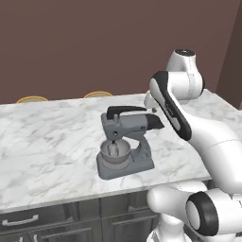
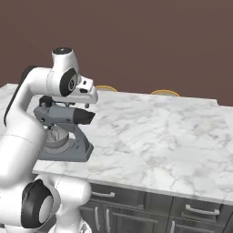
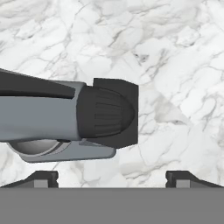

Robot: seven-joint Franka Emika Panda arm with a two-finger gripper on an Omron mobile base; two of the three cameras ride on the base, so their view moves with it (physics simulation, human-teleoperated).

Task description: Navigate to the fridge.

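Above mixer [image 3: 65, 118], gripper [image 3: 112, 177] wide, empty

- One grey stand mixer with a black handle and dark nose cap [image 1: 125, 142], and it's sitting on the table right now.
- One round steel mixing bowl [image 1: 114, 152], tucked under that mixer's head.
- One white marble table with grey veining [image 1: 47, 146], carrying the lot.
- Two tan rounded chair backs peeking over the far edge of the table: one [image 1: 32, 99] and the other [image 1: 98, 94] close by.
- Two small dark fingers [image 3: 41, 177] at the bottom of the hand view, set wide apart.
- Dark cabinet drawers below the table with silver bar handles: two drawer handles [image 2: 202, 210] counted in the right base view, one in the left.
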